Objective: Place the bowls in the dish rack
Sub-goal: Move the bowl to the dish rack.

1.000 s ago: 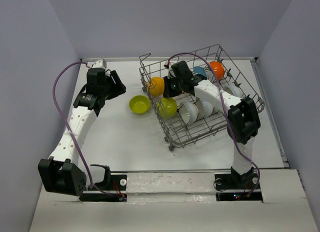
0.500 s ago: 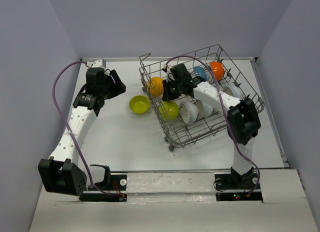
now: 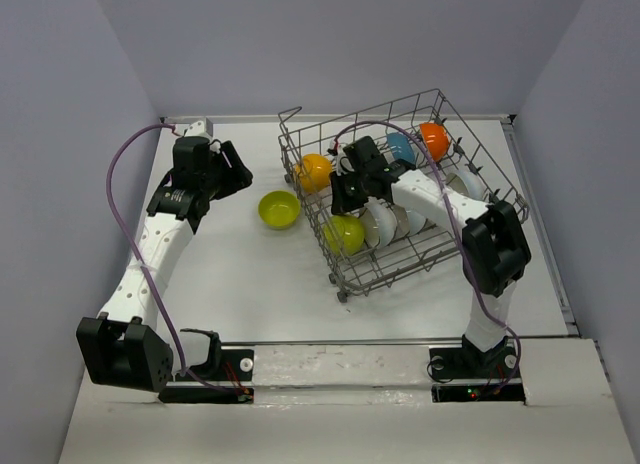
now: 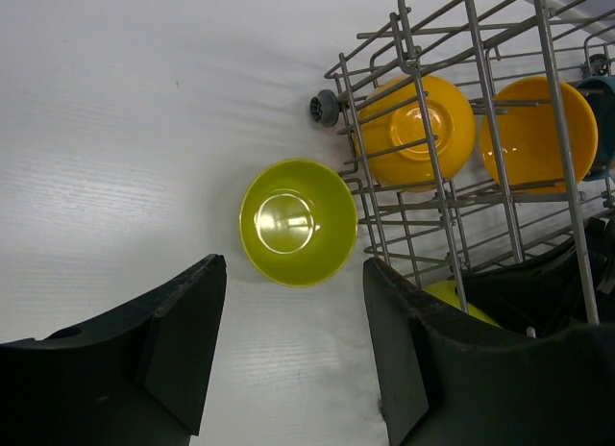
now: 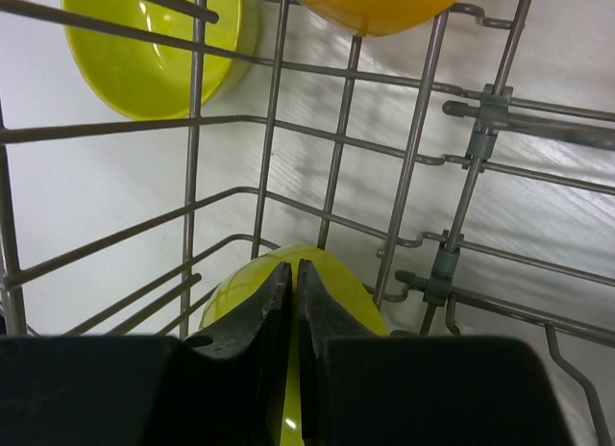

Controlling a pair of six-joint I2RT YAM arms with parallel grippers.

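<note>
The grey wire dish rack point(image 3: 400, 261) stands at the right of the table. Inside it my right gripper point(image 3: 344, 212) is shut on the rim of a lime green bowl point(image 3: 345, 234), held on edge near the rack's front left corner; in the right wrist view the fingers point(image 5: 274, 302) pinch that bowl point(image 5: 336, 283). A second lime bowl point(image 3: 279, 209) sits upright on the table left of the rack. My left gripper point(image 3: 235, 174) hangs open above the table near it, and the left wrist view shows this bowl point(image 4: 298, 221) just beyond the open fingertips point(image 4: 209, 273).
In the rack stand a yellow-orange bowl point(image 3: 313, 171), a blue bowl point(image 3: 400, 146), an orange bowl point(image 3: 433, 139) and white bowls point(image 3: 380, 224). Rack wires point(image 5: 336, 167) close around my right gripper. Walls border the table at the back and sides.
My right gripper has carried the lime bowl towards the near front of the rack, lower among the wires. The left arm and the bowl on the table have not moved.
</note>
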